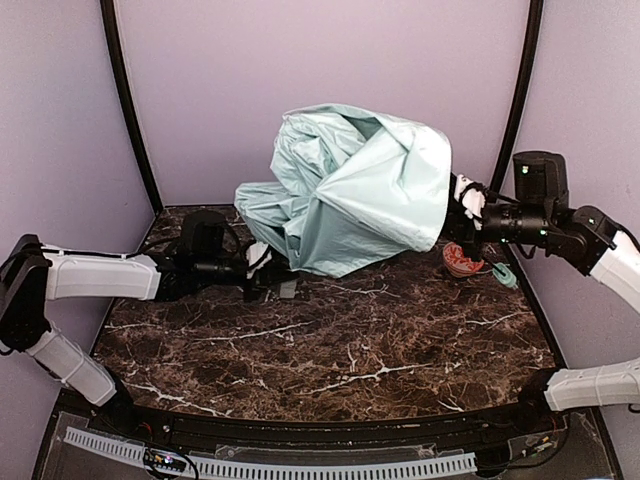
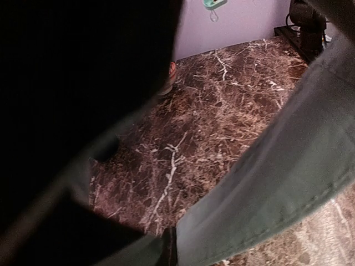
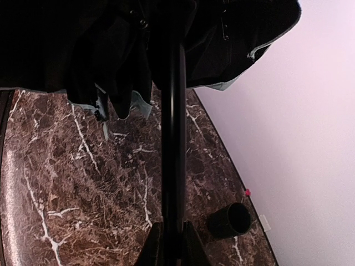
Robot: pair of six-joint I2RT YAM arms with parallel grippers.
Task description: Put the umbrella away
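Hidden / unclear:
- Left wrist view is mostly blocked. The black underside fills its left half and a band of mint fabric (image 2: 288, 166) crosses the lower right. The claw's own fingers do not show there.
- Left claw (image 1: 262, 260): clenched, at the low left edge of the canopy (image 1: 360, 190). The top view is too coarse to tell whether fabric is pinched in it.
- Top view: the billowed canopy covers the shaft and ribs entirely, and the back middle of the bench (image 1: 330, 360).
- Right wrist view: the top is dark canopy underside, with no detail readable. Fingers are cut off at the lower edge.

Umbrella: half collapsed, held up tilted in the air above the back centre of the bench, between the two arms. The lower left of the canopy hangs above the marble.

Right claw (image 3: 169, 238): grasping the black shaft (image 3: 173, 138), which runs straight up the middle of its view into the canopy. From above, this claw (image 1: 468, 200) sits at the canopy's right edge, raised off the bench.

Around:
- Handle (image 1: 505, 276), mint, below the right arm. In the left wrist view it (image 2: 214, 3) shows at the top edge with its strap loop hanging. Its join to the shaft is not visible.
- Reddish item (image 1: 462, 260) on the bench just beside the handle, under the right claw. Identity unclear.
- Dark cup (image 3: 230, 220), upright, near the bench edge by the wall (image 3: 310, 138).
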